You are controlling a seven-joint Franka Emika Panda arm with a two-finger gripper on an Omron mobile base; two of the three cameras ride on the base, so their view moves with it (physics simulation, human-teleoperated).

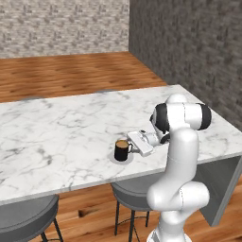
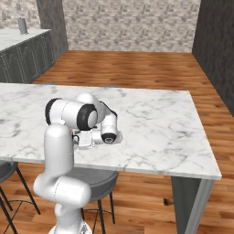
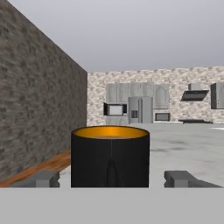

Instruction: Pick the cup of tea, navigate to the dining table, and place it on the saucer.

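White marble table point(image 1: 56, 137) carries the cup of tea point(image 1: 123, 150) on its saucer point(image 1: 114, 159); the claw point(image 3: 112, 178) stands open astride it; retreat straight back, avoiding the handle.

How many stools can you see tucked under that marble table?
2. One grey stool sits under the table's near edge at the left, another stool beside the robot's arm. More may be hidden beyond view.

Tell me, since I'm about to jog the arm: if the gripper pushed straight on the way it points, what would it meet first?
The cup of tea: it stands dead ahead between the open fingers of the gripper, on the saucer. Any gap to it is hard to judge.
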